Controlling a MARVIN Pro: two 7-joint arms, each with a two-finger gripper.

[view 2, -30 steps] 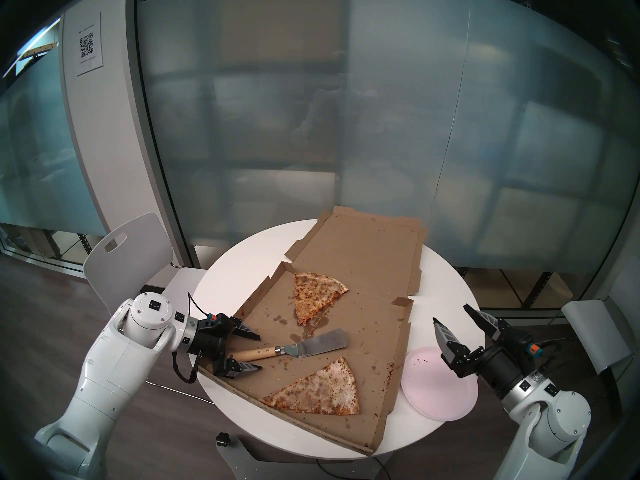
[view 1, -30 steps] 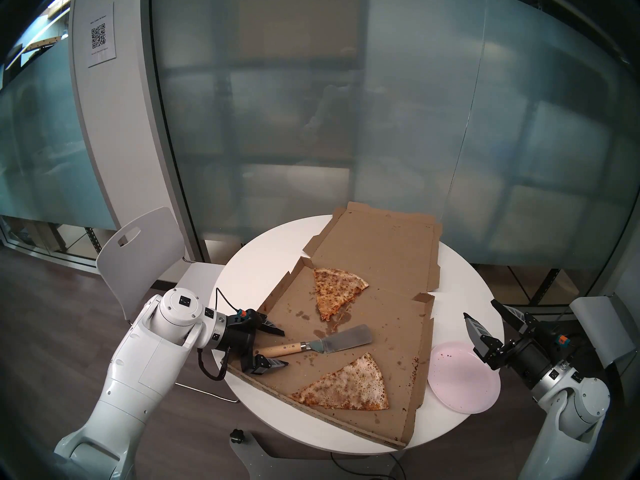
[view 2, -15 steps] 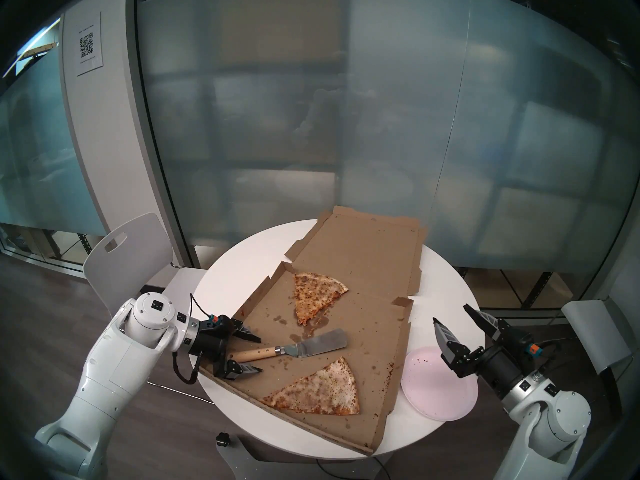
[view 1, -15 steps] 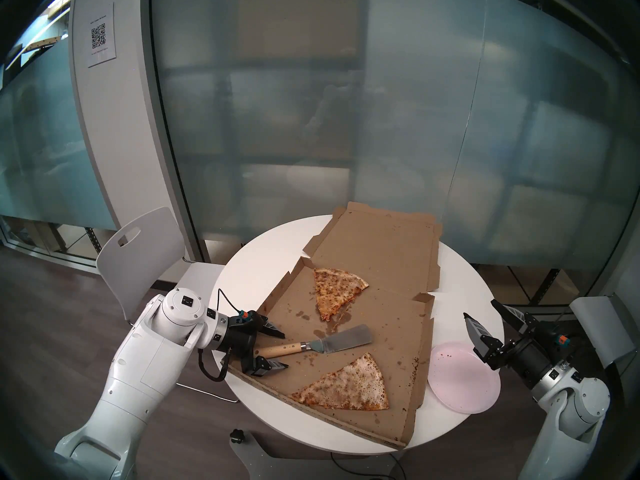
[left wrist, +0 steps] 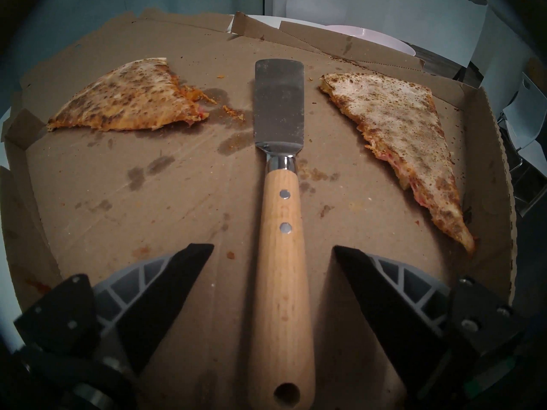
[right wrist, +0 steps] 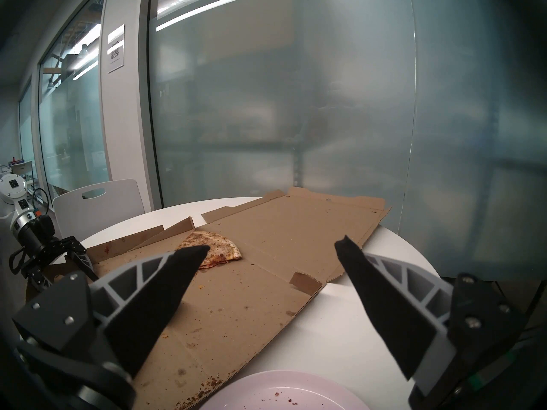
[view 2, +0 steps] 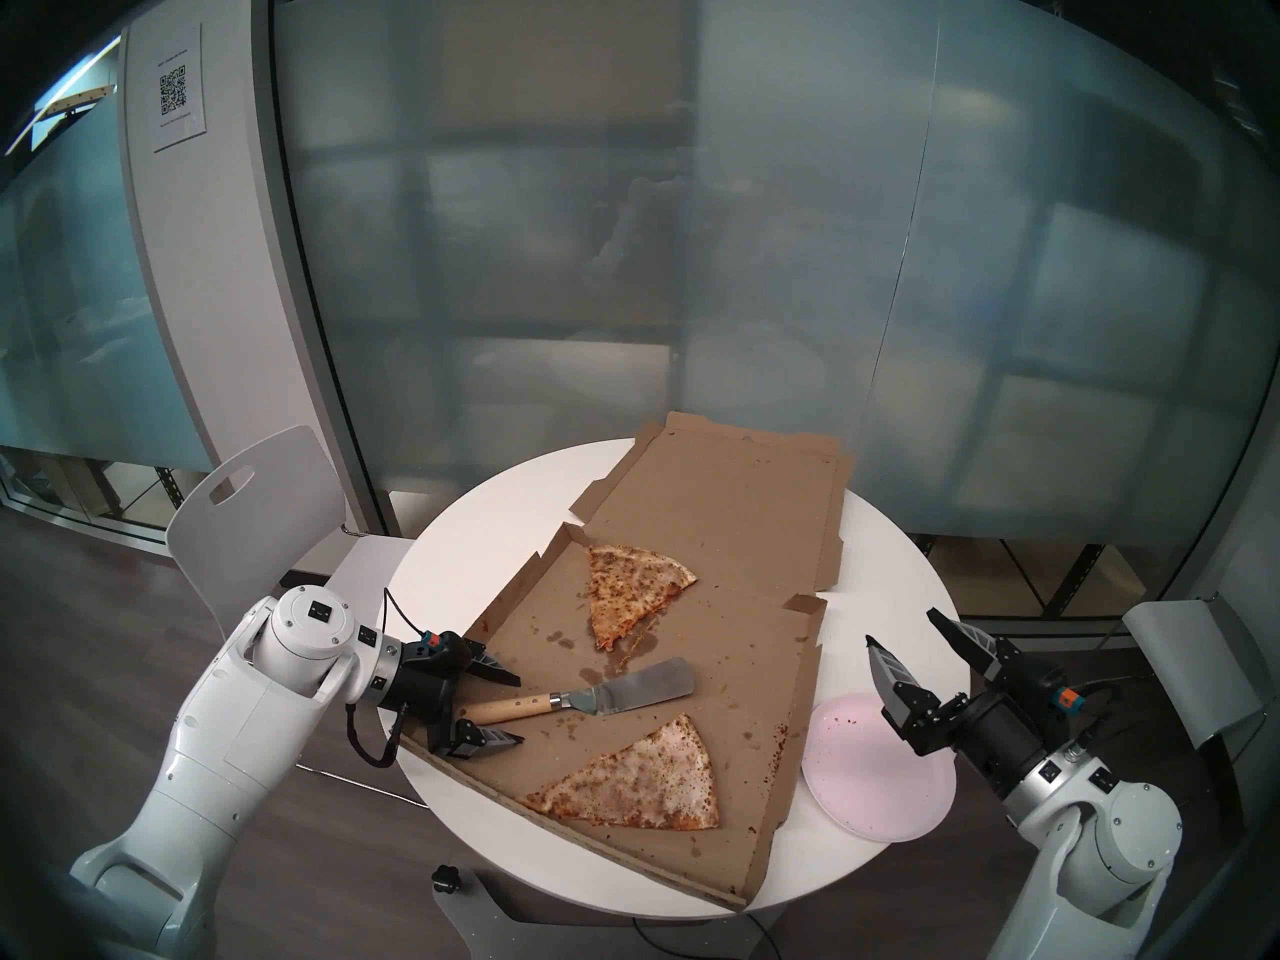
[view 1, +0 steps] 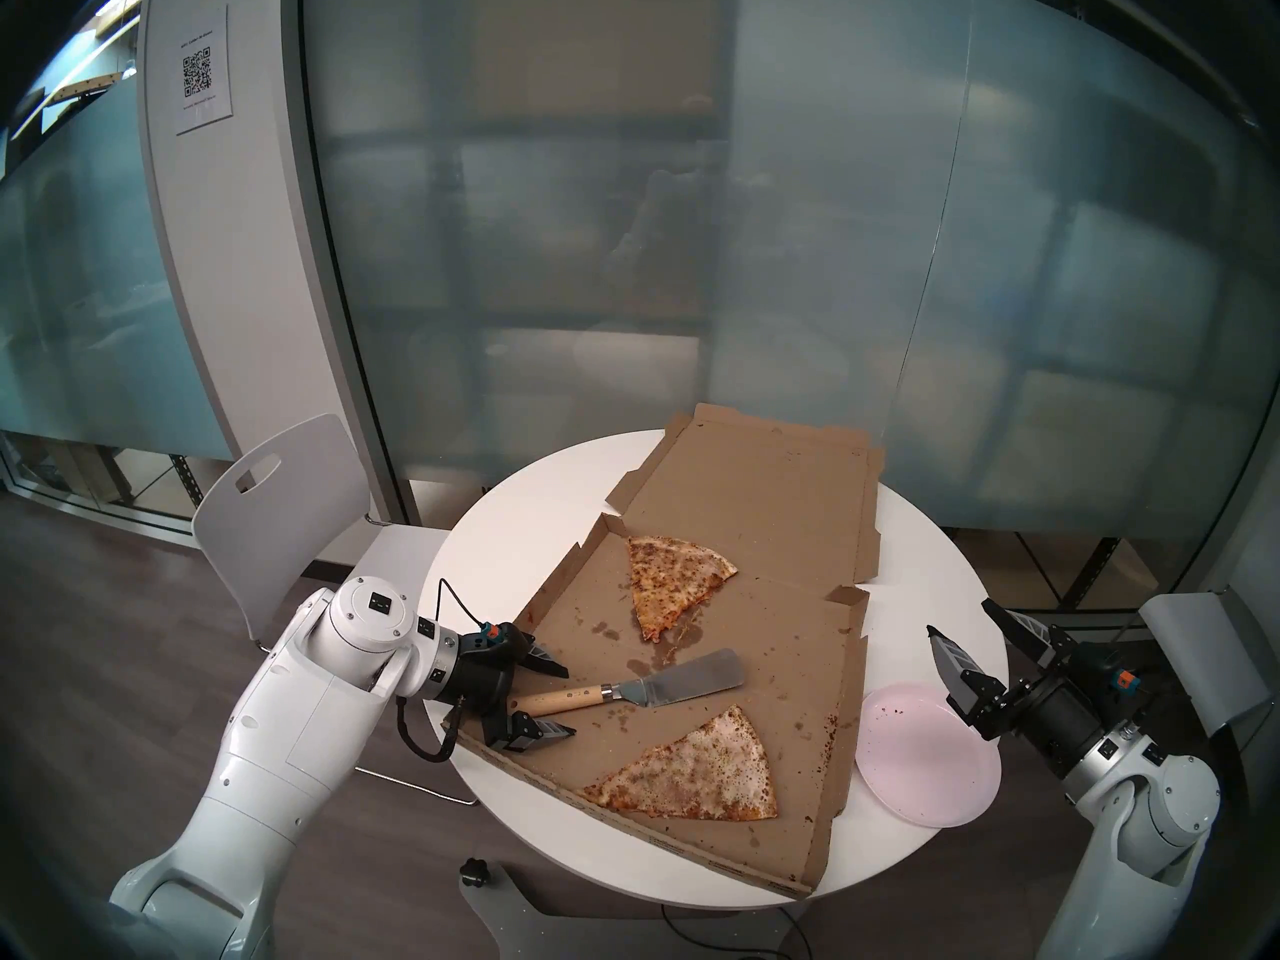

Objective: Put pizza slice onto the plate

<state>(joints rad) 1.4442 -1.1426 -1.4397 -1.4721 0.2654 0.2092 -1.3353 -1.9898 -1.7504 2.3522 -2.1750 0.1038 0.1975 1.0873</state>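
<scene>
Straddling wooden spatula handle (left wrist: 281, 297) (rounded)

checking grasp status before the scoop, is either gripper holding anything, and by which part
Nothing is held. The left gripper is open, astride the spatula handle without gripping it. The right gripper is open and empty.

Two pizza slices: a larger pale slice (view 1: 699, 768) and a smaller darker slice (view 1: 668, 577). One open pizza box (view 1: 762, 508). One spatula (view 1: 644, 688). One pink plate (view 1: 928, 764). One round white table (view 1: 499, 543). Two white chairs, one (view 1: 277, 508) at the left and one (view 1: 1198, 654) at the right. Two robot arms, each with one gripper: left gripper (view 1: 569, 701), right gripper (view 1: 959, 620). One QR-code sign (view 1: 201, 68) on the wall
</scene>
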